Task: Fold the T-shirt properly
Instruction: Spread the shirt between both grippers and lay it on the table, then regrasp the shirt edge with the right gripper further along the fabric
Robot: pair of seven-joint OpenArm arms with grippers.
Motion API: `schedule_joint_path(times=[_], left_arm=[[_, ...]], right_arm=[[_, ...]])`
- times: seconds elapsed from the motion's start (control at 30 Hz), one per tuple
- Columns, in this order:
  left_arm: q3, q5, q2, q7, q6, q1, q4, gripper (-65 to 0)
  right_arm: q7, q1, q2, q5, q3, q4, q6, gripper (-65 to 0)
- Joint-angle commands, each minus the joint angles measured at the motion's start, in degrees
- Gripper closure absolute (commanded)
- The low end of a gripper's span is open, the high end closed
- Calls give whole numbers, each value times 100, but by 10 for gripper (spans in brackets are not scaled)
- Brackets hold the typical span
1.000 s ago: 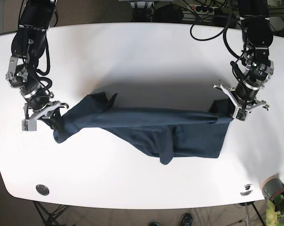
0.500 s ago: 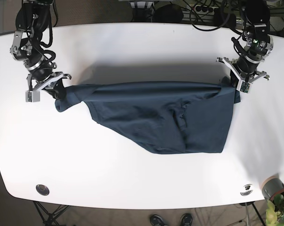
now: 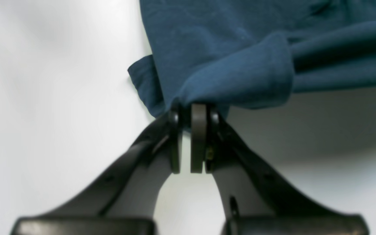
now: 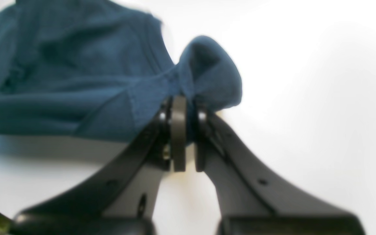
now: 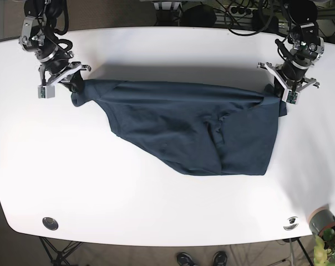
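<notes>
Spreading step, by the look of it. Right gripper (image 5: 74, 83), at the base view's left, pinched on one corner of the dark blue T-shirt (image 5: 195, 130); left gripper (image 5: 278, 88) pinched on the opposite corner. Shirt stretched between, body bunched on the white table (image 5: 156, 50). Better done with even tension, lowering both corners level. No containers on the table.

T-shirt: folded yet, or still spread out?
Spread, not folded. The T-shirt hangs stretched between the left gripper and right gripper, rumpled, across the table.
</notes>
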Motion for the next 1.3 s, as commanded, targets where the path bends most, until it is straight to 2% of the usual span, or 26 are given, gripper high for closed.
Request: schedule_joint_path(times=[0.0,0.2,0.33,0.53,0.63,0.77,0.93,1.1,1.27], left_arm=[[-56,-32,-26,-108,21,-11,92,0],[-56,-32,-9,-125,21,-11,13,0],[-30,-32,-9,-125,21,-20,13,0],[-21,-32,-9,-125,21,-28,13,0],[-21,-32,-9,-125,21,-28,13,0],[-21,-32,-9,-125,21,-37,13,0],[-21,-32,-9,-125,21,-37,13,0],[-21,-32,-9,-125,21,-37,13,0],[-21,-32,-9,-125,21,-37,13,0]], right_arm=[[184,-59,79,61,37,121,-7,-57],[184,-155,70,96,64,183,-16,-317],[184,-261,70,96,64,517,-16,-409],[184,-41,70,96,-68,675,10,-423],[105,363,141,8,-534,587,-25,-419],[-176,1128,141,-370,-1194,271,-25,-417],[-299,1972,-97,-915,-1695,-380,-25,-415],[-335,2737,-343,-1460,-1774,-1215,19,-415],[-299,3300,-395,-1768,-1783,-2076,28,-415]])
